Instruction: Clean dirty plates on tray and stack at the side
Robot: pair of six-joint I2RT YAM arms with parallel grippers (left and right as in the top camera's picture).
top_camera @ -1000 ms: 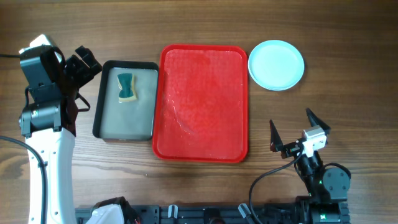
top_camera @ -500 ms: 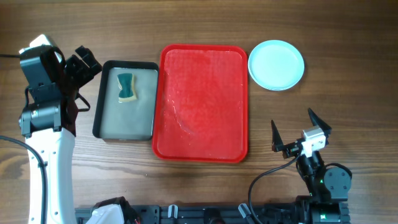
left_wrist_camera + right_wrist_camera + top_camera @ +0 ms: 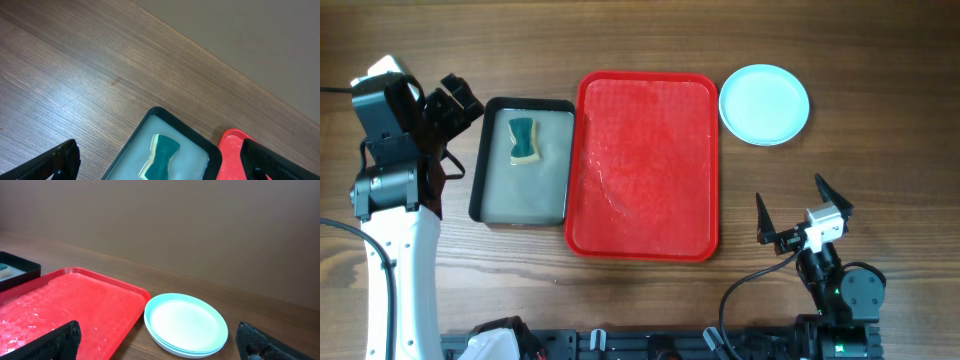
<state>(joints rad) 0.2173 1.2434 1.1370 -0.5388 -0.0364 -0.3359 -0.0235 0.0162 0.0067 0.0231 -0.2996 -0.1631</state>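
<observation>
Looking in from the side, the right wrist view is showing the plates (image 3: 186,325) lying stacked on the surface (image 3: 280,315), just beside the far right corner of the tray (image 3: 75,310); overhead they are reading as a single pale disc. Only the overhead view is showing both arms: the left end effector (image 3: 455,100) is hanging spread beside the black tray (image 3: 525,190), which is holding a sponge (image 3: 523,140), and the right end effector (image 3: 787,192) is hanging spread over bare wood near the tray's near right corner
</observation>
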